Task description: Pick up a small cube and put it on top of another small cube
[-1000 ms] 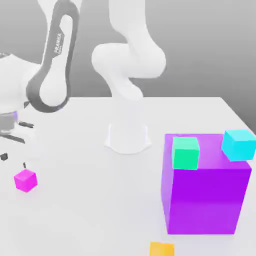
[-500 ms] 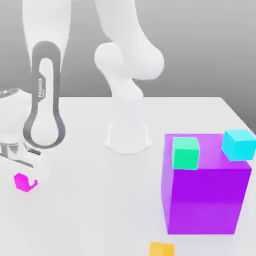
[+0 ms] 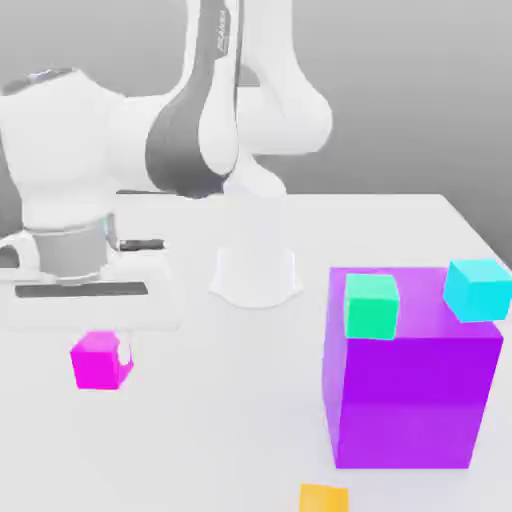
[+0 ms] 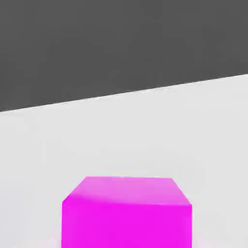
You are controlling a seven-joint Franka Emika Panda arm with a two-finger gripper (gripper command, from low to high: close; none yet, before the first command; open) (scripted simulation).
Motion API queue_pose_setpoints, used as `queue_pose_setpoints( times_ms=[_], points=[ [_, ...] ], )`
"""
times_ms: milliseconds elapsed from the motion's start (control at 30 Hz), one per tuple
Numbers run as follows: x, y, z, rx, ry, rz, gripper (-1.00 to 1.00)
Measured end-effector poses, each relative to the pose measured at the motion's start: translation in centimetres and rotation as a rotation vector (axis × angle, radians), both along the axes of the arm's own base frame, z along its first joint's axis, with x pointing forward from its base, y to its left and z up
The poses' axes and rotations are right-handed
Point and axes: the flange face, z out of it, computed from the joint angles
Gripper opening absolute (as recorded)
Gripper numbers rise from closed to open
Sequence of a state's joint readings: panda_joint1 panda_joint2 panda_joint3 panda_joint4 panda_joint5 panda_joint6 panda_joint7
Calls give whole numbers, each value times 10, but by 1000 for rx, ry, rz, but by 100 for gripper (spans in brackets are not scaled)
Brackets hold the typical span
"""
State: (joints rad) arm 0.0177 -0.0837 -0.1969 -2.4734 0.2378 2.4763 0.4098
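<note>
The arm [image 3: 206, 120] is showing "FRANKA" lettering. The gripper [image 3: 103, 345] is staying shut around the pink cube [image 3: 97, 366], holding it.

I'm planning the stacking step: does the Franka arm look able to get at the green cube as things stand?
Probably yes, but not right away: the gripper seems busy with the magenta cube. The green cube sits atop the purple block with nothing over it.

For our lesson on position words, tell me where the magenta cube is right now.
In the exterior view, the magenta cube is at the left, directly below the gripper's white hand.
</note>
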Motion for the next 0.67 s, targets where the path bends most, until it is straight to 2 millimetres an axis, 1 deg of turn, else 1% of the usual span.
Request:
queue_pose_setpoints(
  times_ms=[33,100,200,300,367,400,433,467,533,567,667],
  points=[
    [6,29,14,6,1,46,-100],
    [11,80,38,9,6,125,-100],
    [3,154,69,2,15,245,-100],
    [-21,231,99,-18,25,370,-100],
    [-47,282,117,-53,37,459,-100],
    [-65,308,118,-101,60,507,-100],
    [-76,324,110,-134,72,536,-100],
    [-81,332,99,-152,78,550,-100],
    [-86,338,70,-165,82,561,-100],
    [-87,339,60,-167,83,563,100],
    [-87,339,60,-167,83,563,100]
  ],
)
